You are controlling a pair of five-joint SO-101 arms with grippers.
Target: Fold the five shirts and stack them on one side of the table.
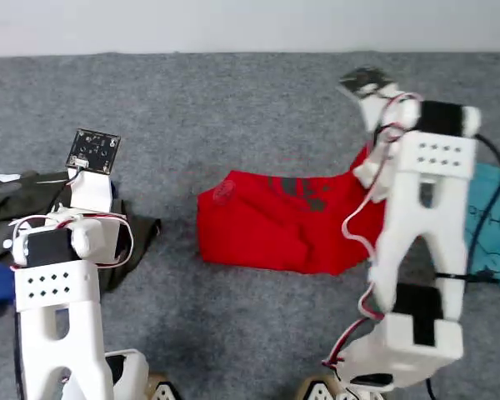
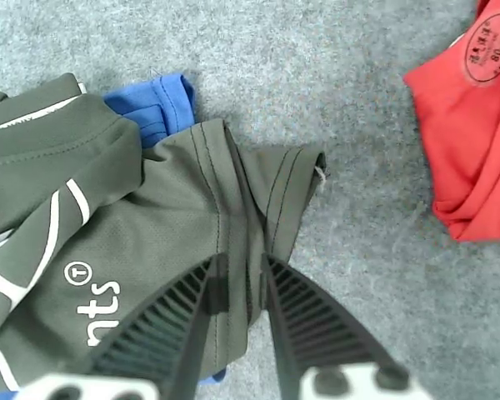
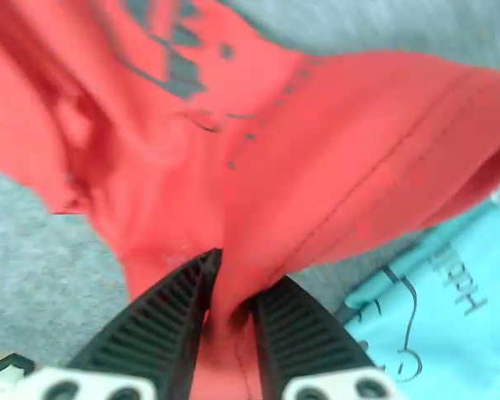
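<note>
1. Starting at the fingers: your right gripper [image 3: 230, 283] has its jaws clamped on a bunched fold of the red shirt [image 3: 317, 150]. Your left gripper [image 2: 243, 271] hovers empty above the olive shirt [image 2: 150, 217] with jaws that are almost together.
2. The red shirt lies mid-table, roughly folded, with its right end lifted at the right gripper. The olive shirt lies crumpled at the table's left edge, over a blue shirt [image 2: 162, 100].
3. Expect both garments to handle light, soft and limp, so they will sag and trail. The thin olive knit looks slippery, and a small pinch may slide out.
4. Take hold at hems, seams or sleeve edges, where doubled cloth gives the jaws more to bite.
5. A turquoise shirt [image 3: 437, 308] lies just beside the red one, at the right edge.
6. The grey, felt-like table cover [image 1: 233, 108] will likely grip cloth, so lift rather than drag.
7. A pale wall [image 1: 233, 25] runs behind the table.
</note>
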